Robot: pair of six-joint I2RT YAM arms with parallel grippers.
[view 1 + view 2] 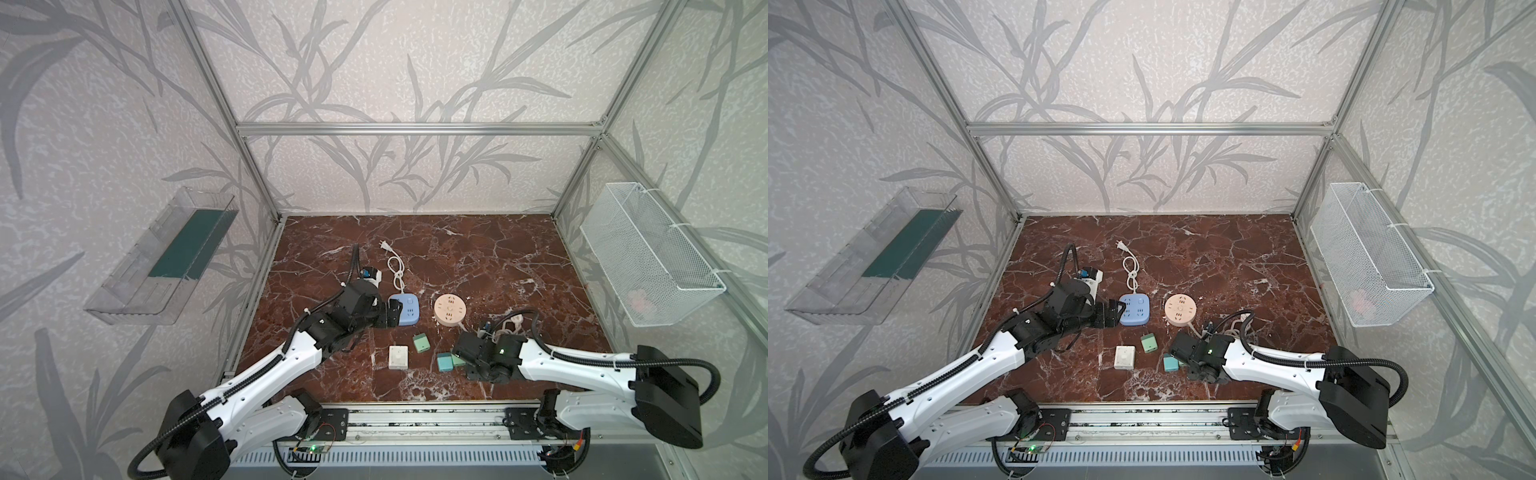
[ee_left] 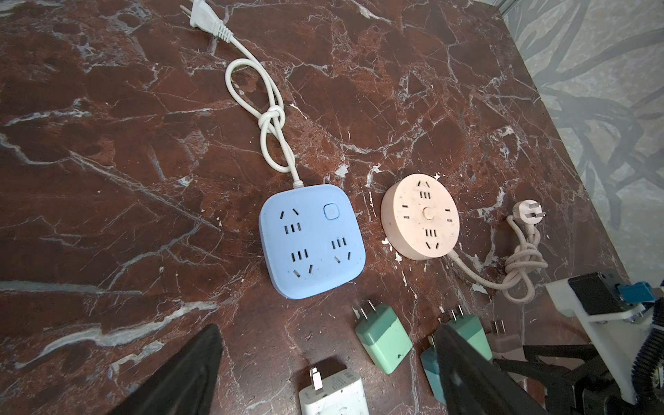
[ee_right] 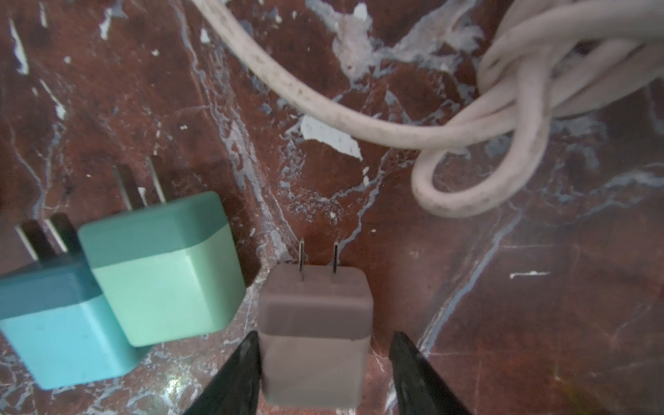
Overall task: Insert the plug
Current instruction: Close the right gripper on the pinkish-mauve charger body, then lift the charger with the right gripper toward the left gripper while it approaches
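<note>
I looked down on a red-brown marble table (image 1: 478, 257) veined white, boxed in by aluminium framing and grey leaf-pattern walls. The plug (image 3: 314, 334), a dull mauve cube with rounded edges and two flat metal prongs (image 3: 335, 257), lay on the table to the right of the blue power strip (image 1: 404, 309) and nearer the front, well apart from it. Its long axis ran from body to prongs, which pointed away from the right wrist. The right jaws stood partly open astride it, with a gap on one side. The left jaws gaped wide, holding nothing, at the strip's left edge.
</note>
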